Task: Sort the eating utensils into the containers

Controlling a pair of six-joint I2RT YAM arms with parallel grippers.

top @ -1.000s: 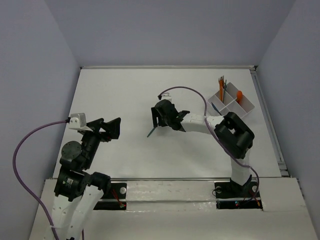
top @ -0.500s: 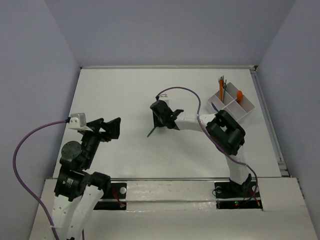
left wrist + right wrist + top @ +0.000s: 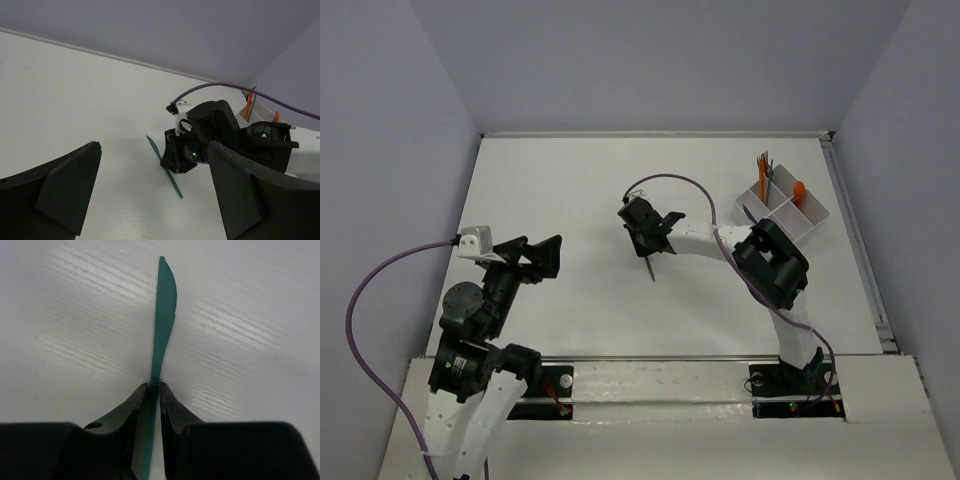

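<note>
A dark teal knife lies on the white table, serrated blade pointing away from my right wrist camera. My right gripper is shut on its handle, both fingertips pressed against it. From above, the knife sticks out toward the near edge below the right gripper, near the table's middle. The white divided tray stands at the back right with orange and teal utensils upright in it. My left gripper stands open and empty at the left, well apart from the knife.
A purple cable arcs over the right arm between the gripper and the tray. Another purple cable loops off the left arm. A metal rail runs along the table's right edge. Grey walls close in three sides.
The right gripper's jaws have closed onto the teal knife. The knife has swung from slanting left to pointing toward the near edge. The left arm has not moved.
</note>
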